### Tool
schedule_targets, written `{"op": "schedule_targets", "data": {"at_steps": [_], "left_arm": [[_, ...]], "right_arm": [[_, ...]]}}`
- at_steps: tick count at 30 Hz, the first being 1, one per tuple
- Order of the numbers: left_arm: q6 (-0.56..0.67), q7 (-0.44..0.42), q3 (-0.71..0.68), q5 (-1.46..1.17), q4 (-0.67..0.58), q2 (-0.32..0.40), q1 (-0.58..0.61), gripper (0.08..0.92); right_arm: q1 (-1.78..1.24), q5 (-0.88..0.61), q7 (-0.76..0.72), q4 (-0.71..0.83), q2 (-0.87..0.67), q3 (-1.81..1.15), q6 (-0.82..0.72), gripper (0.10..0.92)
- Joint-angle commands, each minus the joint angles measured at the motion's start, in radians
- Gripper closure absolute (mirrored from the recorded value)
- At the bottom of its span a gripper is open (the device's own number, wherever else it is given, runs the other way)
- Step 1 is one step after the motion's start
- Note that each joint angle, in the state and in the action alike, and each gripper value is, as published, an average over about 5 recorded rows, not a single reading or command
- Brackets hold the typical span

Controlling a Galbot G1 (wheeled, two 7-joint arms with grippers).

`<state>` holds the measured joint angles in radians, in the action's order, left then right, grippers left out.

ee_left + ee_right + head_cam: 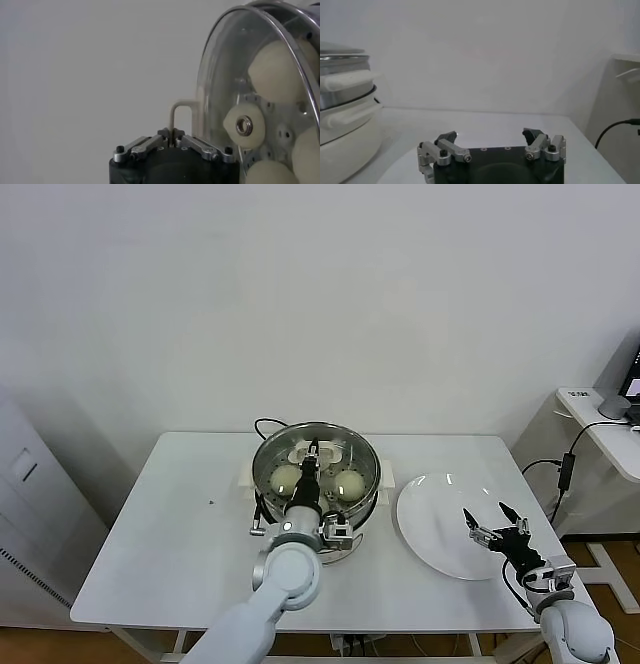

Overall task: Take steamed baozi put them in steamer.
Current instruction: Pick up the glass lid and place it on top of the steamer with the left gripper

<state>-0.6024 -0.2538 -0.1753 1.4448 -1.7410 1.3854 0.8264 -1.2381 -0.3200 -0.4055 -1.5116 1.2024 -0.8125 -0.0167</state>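
Note:
The steamer (371,461) stands mid-table with its round glass lid (220,75) over it. Through the glass I see steamed baozi (285,478) (272,65) on the perforated tray. My left gripper (313,452) (173,132) reaches over the pot and is shut on the lid's thin cream handle (182,106). Over the flat white plate (430,524), right of the pot, my right gripper (492,522) (491,136) hovers open with nothing between its fingers. In the right wrist view the steamer's cream base (345,125) shows at the side.
A black cord (265,424) runs behind the pot. The white table (170,534) has bare room left of the steamer. A side desk (605,429) with cables stands at the far right, a grey cabinet (30,514) at the far left.

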Motion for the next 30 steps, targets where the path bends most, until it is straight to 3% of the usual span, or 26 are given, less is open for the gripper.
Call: {"op": "schedule_targets", "data": {"at_steps": [1, 22, 24, 30], "left_arm": [[0.003, 0.009, 0.000, -0.001, 0.012, 0.011, 0.002, 0.896], [0.008, 0.056, 0.007, -0.086, 0.002, -0.006, 0.025, 0.895], [0.010, 0.058, 0.012, -0.136, -0.032, -0.022, 0.036, 0.880], [0.105, -0.005, 0.066, -0.526, -0.236, -0.102, 0.075, 0.710]], "right_arm": [[0.000, 0.002, 0.000, -0.001, 0.003, 0.000, 0.000, 0.203], [-0.008, 0.002, -0.013, 0.004, 0.007, -0.019, 0.004, 0.203], [-0.007, 0.002, -0.014, 0.006, 0.008, -0.018, 0.004, 0.203], [-0.001, 0.008, -0.017, 0.015, 0.013, -0.014, 0.006, 0.203]]}}
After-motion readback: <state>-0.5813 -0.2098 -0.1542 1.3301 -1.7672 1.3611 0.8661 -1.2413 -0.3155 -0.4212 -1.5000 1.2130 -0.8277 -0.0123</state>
